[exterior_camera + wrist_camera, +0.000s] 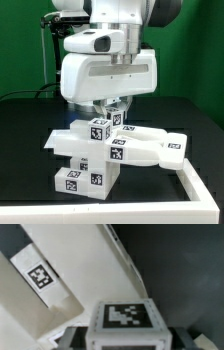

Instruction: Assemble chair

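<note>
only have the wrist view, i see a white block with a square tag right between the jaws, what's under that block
observer: the white tagged plastic block is at the top of a pile of white chair parts on the black table.
operator: anything close to the pile
observer: a low white L-shaped wall runs beside it, on the exterior view's right.
operator: which way does the flat piece point
observer: the flat white panel sticks out from the pile toward the exterior view's right and ends near that wall.
</note>
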